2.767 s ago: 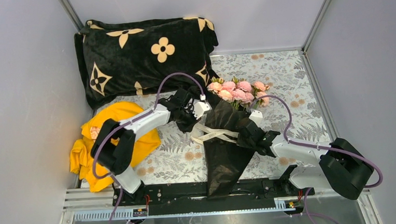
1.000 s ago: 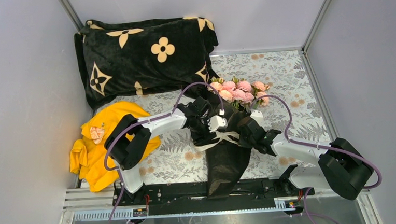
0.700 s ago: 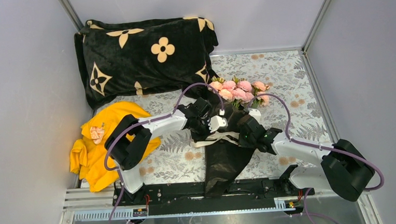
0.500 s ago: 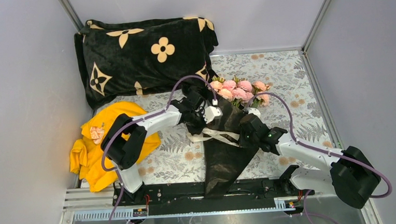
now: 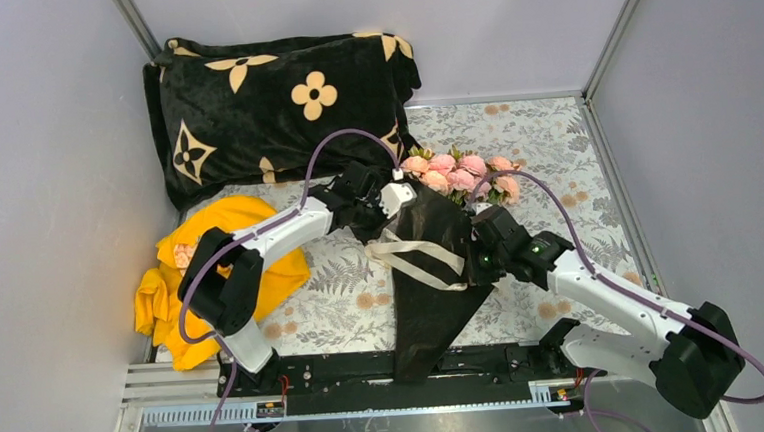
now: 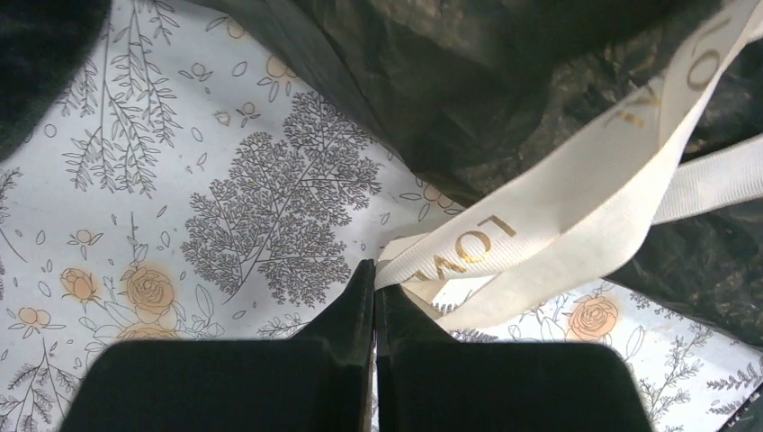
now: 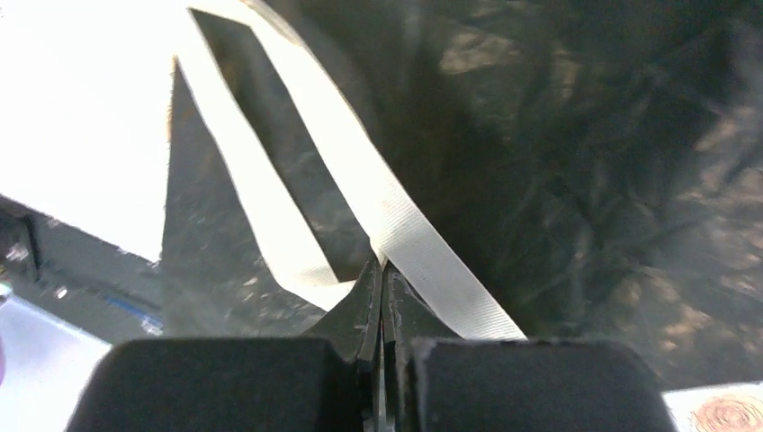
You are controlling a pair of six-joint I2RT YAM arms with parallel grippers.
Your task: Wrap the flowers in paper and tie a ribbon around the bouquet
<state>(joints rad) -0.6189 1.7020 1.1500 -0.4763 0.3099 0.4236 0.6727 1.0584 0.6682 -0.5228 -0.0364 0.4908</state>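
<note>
Bouquet (image 5: 431, 303) was noted lying at the middle of the bench (image 5: 565, 155), between the two arms. The flowers (image 5: 459, 176) were pointed toward the far side. The narrow tip of the paper (image 5: 421, 344) reached the black rail at the near edge. The paper was seen crinkled and wrapped into a cone around the stems, so the stems were hidden. The ribbon (image 5: 423, 258) was laid in two bands slanting across the middle of the cone, from far left to near right. In the left wrist view the left jaws were seen clenched, and a fold of ribbon bearing gold letters was pinched at their tips, just above the printed bench cover at the left edge of the cone. In the right wrist view the right jaws were likewise seen clenched, and the ribbon was nipped at their tips over the dark paper on the right side of the cone. A black blanket (image 5: 271, 103) with tan flower marks was recorded at the far left. A yellow cloth (image 5: 197, 287) was bunched at the near left, partly under the left arm.
</note>
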